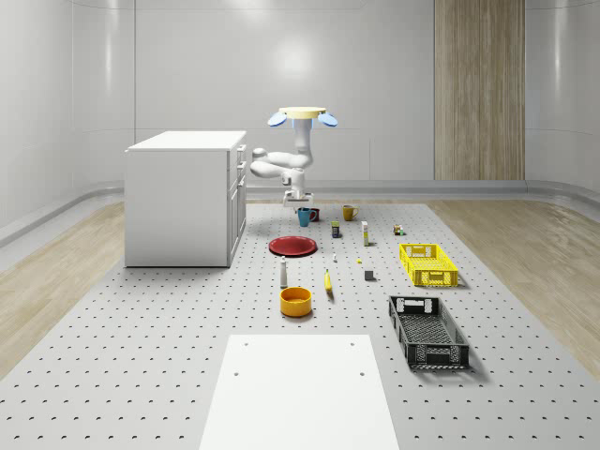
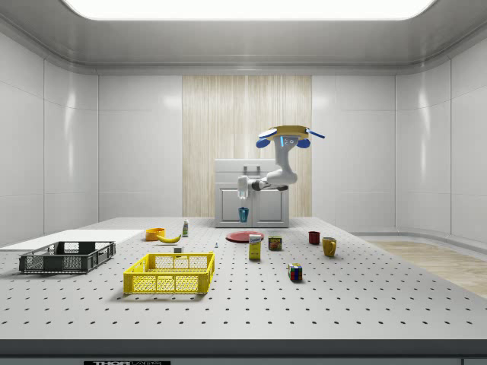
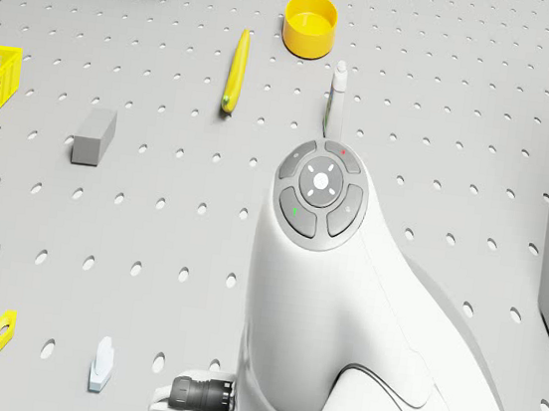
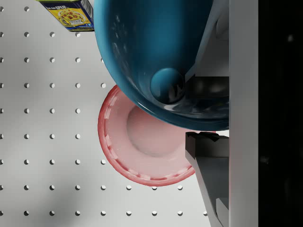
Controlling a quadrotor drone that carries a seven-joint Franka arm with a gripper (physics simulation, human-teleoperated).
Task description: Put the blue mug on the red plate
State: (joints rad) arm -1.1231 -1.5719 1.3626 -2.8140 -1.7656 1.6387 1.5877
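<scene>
The blue mug point(image 1: 305, 217) hangs in the air, held by my gripper point(image 1: 294, 199), which is shut on it. In the side view the mug point(image 2: 243, 214) sits a short way above the red plate point(image 2: 244, 237). In the wrist view the mug point(image 4: 151, 52) is close to the lens, gripped at its rim by the fingers point(image 4: 208, 144), with the red plate point(image 4: 137, 146) on the floor beneath it and partly covered. The drone point(image 1: 303, 114) hovers behind the red plate point(image 1: 292, 246), beside the white cabinet point(image 1: 183, 197), with the arm point(image 3: 322, 186) folded down.
A red mug point(image 1: 314, 214) and a yellow mug point(image 1: 349, 212) stand just behind the plate. A white bottle point(image 1: 283, 272), banana point(image 1: 328, 280) and orange bowl point(image 1: 294, 300) lie in front. A yellow crate point(image 1: 427, 263) and black crate point(image 1: 427, 330) sit on the whole-scene view's right.
</scene>
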